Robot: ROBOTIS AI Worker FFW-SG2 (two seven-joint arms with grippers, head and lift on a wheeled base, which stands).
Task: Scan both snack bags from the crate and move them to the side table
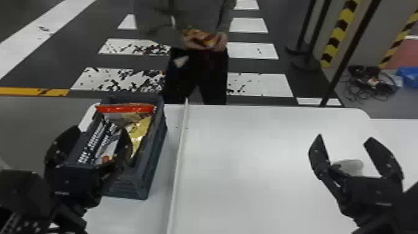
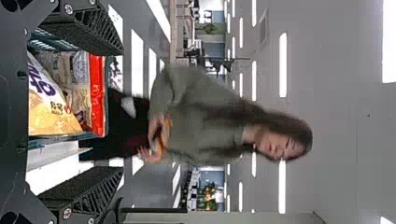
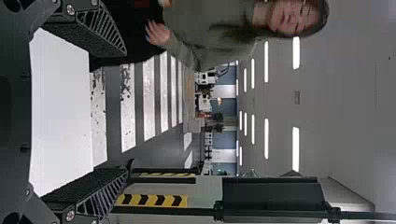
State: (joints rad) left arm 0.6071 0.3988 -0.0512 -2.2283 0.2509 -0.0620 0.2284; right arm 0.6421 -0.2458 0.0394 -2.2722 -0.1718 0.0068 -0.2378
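Left claw [image 1: 101, 130] fingers spread by crate [image 1: 133, 186] | right claw [image 1: 344, 138] spread over tabletop [image 1: 248, 171] | snack bags [image 1: 124, 109] likely light, soft, slippery, crushable | best pinched gently at top seam

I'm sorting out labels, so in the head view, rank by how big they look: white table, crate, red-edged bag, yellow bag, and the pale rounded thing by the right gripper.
1. White table
2. Crate
3. Red-edged bag and yellow bag: too alike to rank, both partly hidden
4. Pale rounded thing

Indoor hall — crosswalk [image 1: 264, 84], ceiling lights [image 2: 283, 65].
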